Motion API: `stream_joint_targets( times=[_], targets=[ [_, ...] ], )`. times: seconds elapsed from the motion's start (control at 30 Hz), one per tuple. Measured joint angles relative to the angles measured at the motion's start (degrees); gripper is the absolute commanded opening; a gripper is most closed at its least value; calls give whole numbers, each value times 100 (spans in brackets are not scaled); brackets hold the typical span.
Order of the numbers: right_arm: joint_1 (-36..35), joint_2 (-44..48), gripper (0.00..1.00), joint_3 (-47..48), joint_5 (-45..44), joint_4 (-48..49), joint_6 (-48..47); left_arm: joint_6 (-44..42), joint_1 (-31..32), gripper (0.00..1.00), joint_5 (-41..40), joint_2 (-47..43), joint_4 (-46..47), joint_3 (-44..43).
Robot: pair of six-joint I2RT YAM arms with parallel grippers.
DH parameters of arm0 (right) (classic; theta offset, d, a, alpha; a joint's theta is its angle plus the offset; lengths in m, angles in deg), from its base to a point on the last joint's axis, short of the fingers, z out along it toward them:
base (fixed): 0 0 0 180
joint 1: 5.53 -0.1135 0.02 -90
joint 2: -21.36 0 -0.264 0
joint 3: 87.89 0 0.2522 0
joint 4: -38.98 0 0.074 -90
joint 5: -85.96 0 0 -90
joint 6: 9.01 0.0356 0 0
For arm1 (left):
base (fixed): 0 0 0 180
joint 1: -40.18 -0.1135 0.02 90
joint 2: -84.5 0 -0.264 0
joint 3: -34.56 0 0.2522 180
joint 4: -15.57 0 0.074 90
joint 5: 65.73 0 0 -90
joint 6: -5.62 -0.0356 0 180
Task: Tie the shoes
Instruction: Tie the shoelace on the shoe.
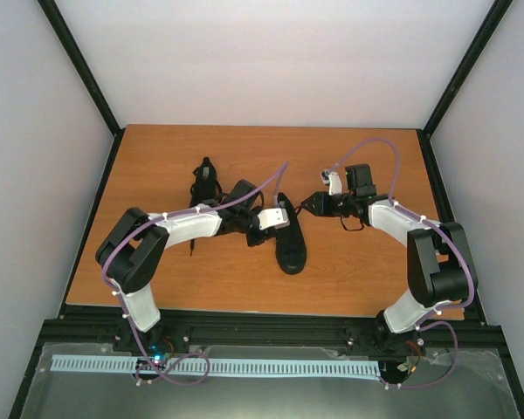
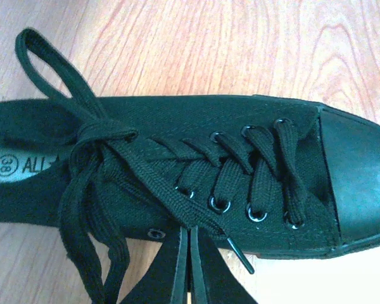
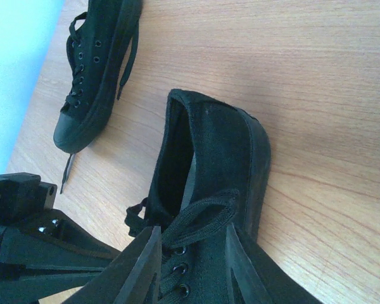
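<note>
Left tool (image 2: pixel 189 239) closed beside shoe (image 2: pixel 177 152), right tool (image 3: pixel 193 233) straddling lace loop (image 3: pixel 206 212)

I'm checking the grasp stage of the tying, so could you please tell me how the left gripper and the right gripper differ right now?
The left gripper is shut, whereas the right gripper stands open. The left gripper sits beside the eyelets of the middle shoe, a lace end by its tips; the right gripper straddles a lace loop at that shoe's opening. Both are at the same shoe.
</note>
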Motion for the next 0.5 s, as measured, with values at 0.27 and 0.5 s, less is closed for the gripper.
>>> stream_joint_targets(
  times=[0.27,0.5],
  targets=[
    [0,-2,31,0,7,0,-2,-85,-22,1,-264,-68,-275,2],
    [-22,-68,39,0,151,68,59,-258,-50,1,-400,-236,-590,120]
  ],
)
